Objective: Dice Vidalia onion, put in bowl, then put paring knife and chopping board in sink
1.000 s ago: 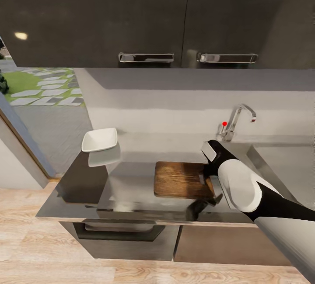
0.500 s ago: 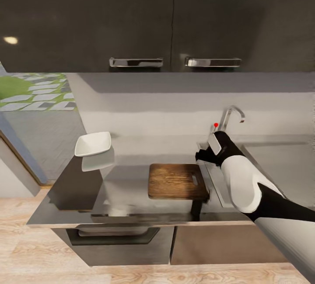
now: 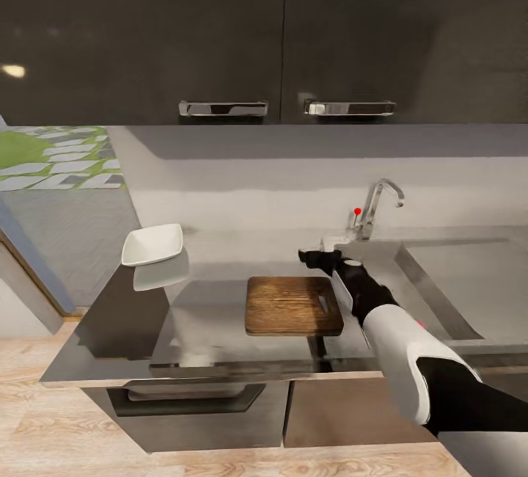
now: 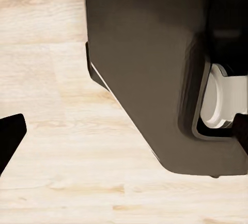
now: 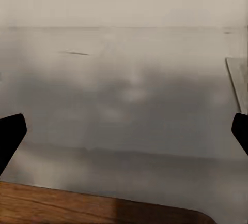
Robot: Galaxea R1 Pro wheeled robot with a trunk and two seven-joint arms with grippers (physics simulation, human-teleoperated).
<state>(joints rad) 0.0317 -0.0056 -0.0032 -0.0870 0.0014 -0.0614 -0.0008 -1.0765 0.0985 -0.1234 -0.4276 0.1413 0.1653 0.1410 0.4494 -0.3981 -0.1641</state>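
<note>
Countertop (image 3: pixel 213 301) with chopping board (image 3: pixel 290 306), bowl (image 3: pixel 152 244)

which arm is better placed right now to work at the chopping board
Right. Its hand hovers open over the countertop just beyond the chopping board. The left hand hangs low, facing the floor.

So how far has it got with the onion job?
Hardly begun, by the look of it. The chopping board lies bare on the countertop, and the white bowl looks empty. No onion or knife can be seen on the board. The right end effector hovers open above the counter, past the board's far edge beside the sink, holding nothing. Fetching, dicing, filling and clearing away all remain.
</note>
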